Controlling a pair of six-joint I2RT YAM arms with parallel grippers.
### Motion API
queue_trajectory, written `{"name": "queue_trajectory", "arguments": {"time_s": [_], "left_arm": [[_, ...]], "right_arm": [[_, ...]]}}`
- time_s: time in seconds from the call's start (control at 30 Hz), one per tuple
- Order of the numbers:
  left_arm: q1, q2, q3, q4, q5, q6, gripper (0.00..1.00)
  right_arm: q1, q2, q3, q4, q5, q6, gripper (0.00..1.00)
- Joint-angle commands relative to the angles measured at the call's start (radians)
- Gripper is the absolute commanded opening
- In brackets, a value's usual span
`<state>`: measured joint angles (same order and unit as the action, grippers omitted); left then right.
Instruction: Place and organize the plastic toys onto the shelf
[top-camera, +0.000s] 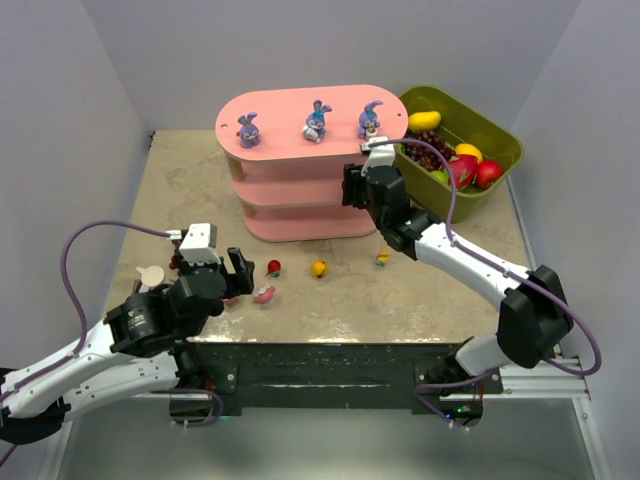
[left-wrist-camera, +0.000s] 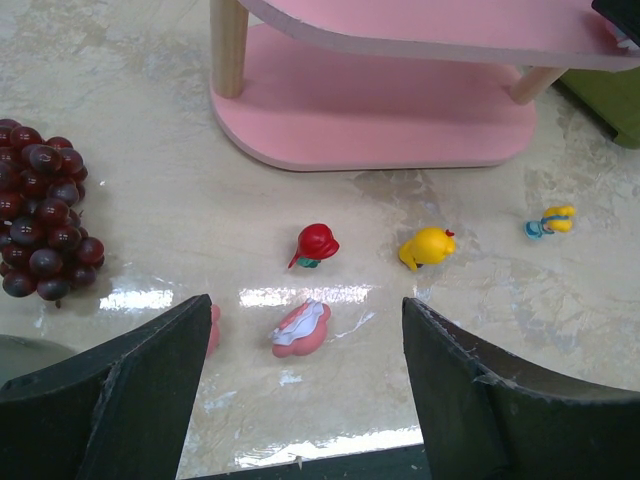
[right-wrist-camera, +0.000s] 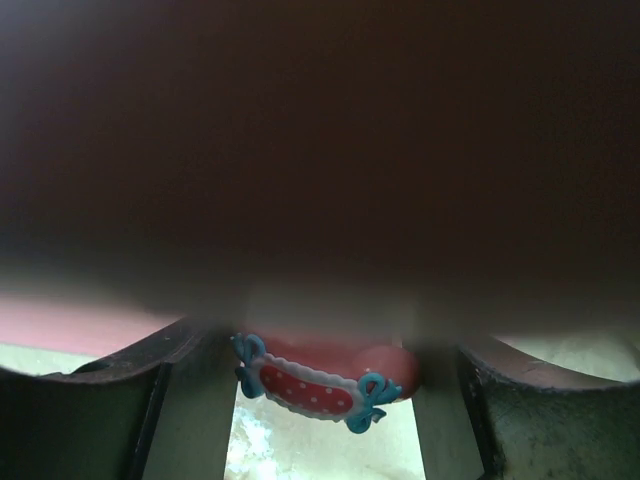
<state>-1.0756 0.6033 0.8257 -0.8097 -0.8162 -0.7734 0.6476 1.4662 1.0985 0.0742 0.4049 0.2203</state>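
Reaching forward from the near-left corner: left arm, held well above the beige marbled surface (top-camera: 180, 180). The left claw (left-wrist-camera: 307, 302) is released, jaws wide, gripping nothing.

Just ahead of its gap, lying on the surface: pink-and-white plastic figurine (left-wrist-camera: 300, 330). A second pink piece (left-wrist-camera: 213, 325) shows beside the left finger, mostly hidden.

Farther on, each apart from the others: small red plastic figurine (left-wrist-camera: 315, 245), small yellow plastic figurine (left-wrist-camera: 427, 247), small yellow-and-blue plastic figurine (left-wrist-camera: 550, 220). Left of the claw: dark red grape bunch (left-wrist-camera: 45, 215).

Right arm: stretched across to the front right of the pink three-tier shelf with rounded oval boards (top-camera: 285, 108), its end in below the top board. The right claw (right-wrist-camera: 325, 355) is grasping a pink plastic figurine with white dotted trim and blue bows (right-wrist-camera: 310, 388), which fills the gap between its fingers. A dark blur covers the upper part of that wrist view.

Top board: three purple-blue long-eared plastic bunnies (top-camera: 318, 122), upright in a row.

Right of the shelf: olive-green rectangular bin (top-camera: 505, 140) holding fake fruit (top-camera: 487, 173).
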Motion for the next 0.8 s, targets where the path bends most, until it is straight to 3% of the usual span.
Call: {"name": "queue_trajectory", "arguments": {"time_s": [0.0, 0.77], "left_arm": [[-0.001, 0.004, 0.026, 0.014, -0.037, -0.003, 0.81], [-0.001, -0.004, 0.021, 0.004, -0.037, -0.015, 0.81]], "right_arm": [[-0.011, 0.017, 0.064, -0.01, -0.023, -0.013, 0.5], [-0.02, 0.0, 0.011, -0.004, -0.029, 0.014, 0.63]]}}
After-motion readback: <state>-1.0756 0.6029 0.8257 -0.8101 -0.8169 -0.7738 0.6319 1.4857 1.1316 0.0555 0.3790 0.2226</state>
